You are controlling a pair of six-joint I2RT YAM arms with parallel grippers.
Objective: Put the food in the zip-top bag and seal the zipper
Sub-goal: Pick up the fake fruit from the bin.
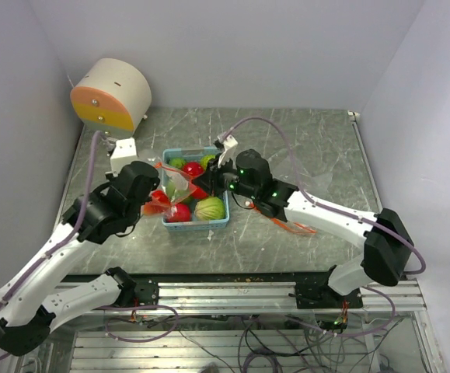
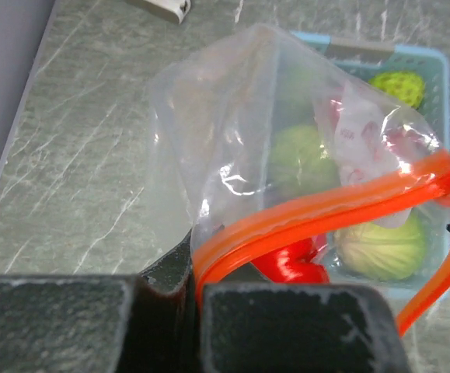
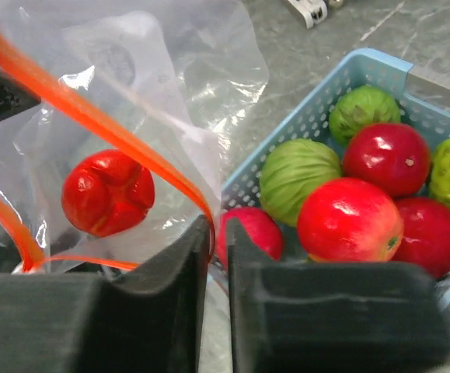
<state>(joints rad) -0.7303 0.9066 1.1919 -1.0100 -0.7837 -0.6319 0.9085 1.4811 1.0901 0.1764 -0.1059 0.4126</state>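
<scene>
Dark fingers of my left gripper (image 2: 193, 291) fill the bottom of the left wrist view. They are clenched on the red-orange zipper (image 2: 326, 206), which runs from the jaws up to the right edge of the frame. Above it the clear zip-top bag (image 2: 232, 132) balloons across the centre of the frame and overlaps the light blue basket (image 2: 423, 53) at upper right.

My right gripper (image 3: 217, 233), at bottom centre of its own view, is slightly open around the zipper strip, which enters the narrow gap between the fingers from the upper left. One red fruit (image 3: 108, 192) shows through the bag's film at left centre. Whether it sits inside the bag or behind it, I cannot confirm. Other food (image 3: 350, 219), red and green pieces, lies in the basket at right.

Overhead, bag and basket sit mid-frame between both arms on the grey table (image 1: 326, 140).
</scene>
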